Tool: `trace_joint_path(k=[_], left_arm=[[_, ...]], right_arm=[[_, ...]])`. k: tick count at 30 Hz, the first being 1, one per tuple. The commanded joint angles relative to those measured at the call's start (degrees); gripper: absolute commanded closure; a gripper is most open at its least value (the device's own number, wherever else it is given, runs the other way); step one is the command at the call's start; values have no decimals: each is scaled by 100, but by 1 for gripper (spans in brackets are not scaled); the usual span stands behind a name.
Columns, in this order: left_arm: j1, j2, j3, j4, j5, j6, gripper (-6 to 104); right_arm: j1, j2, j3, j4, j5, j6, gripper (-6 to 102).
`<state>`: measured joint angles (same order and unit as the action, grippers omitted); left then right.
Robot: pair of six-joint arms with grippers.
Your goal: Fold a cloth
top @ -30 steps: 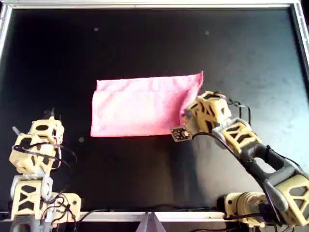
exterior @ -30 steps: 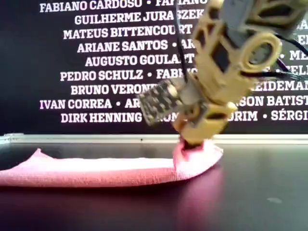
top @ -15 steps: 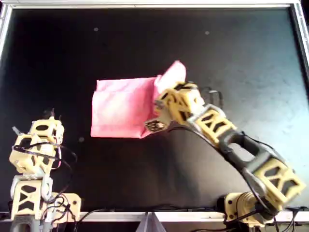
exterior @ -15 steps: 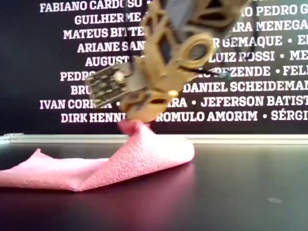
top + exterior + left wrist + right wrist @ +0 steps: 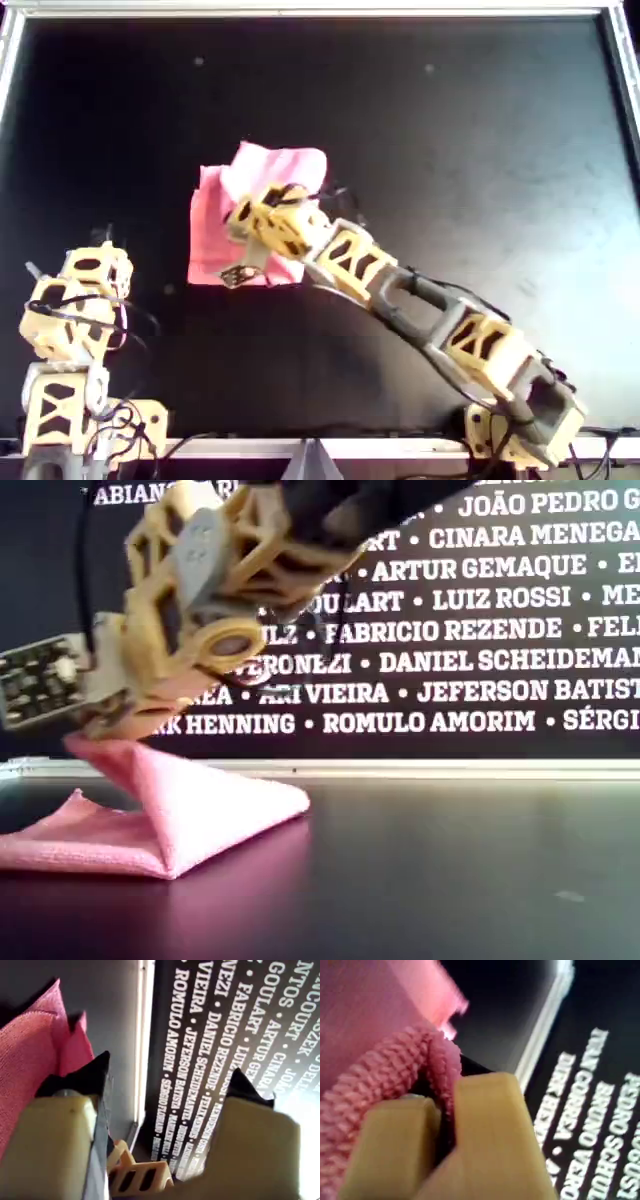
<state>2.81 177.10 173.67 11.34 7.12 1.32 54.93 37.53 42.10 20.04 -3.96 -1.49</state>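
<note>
Right gripper [image 5: 445, 1125] pinching pink cloth [image 5: 215, 225] edge, lifted.
Left gripper [image 5: 165, 1125] fingers spread, holding nothing. Black table [image 5: 480, 130] lies open around; the arm hides part of the fold overhead.

Lab bench: black table [image 5: 520, 150], name-covered backdrop [image 5: 480, 630].

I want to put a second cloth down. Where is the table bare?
Bare table lies beyond the cloth, toward the overhead view's top and right. Crowded: the right gripper over the cloth, and the left gripper at the bottom left.
</note>
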Motion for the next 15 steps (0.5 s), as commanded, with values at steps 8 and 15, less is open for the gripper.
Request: trace_joint_path(k=[8, 15], left_arm=[[79, 88, -79, -35, 35, 18, 17], [79, 88, -79, -35, 35, 18, 17]], right_arm=[[439, -1090, -1898, 18, 26, 0, 96], [545, -1696, -2347, 18, 26, 35, 95]])
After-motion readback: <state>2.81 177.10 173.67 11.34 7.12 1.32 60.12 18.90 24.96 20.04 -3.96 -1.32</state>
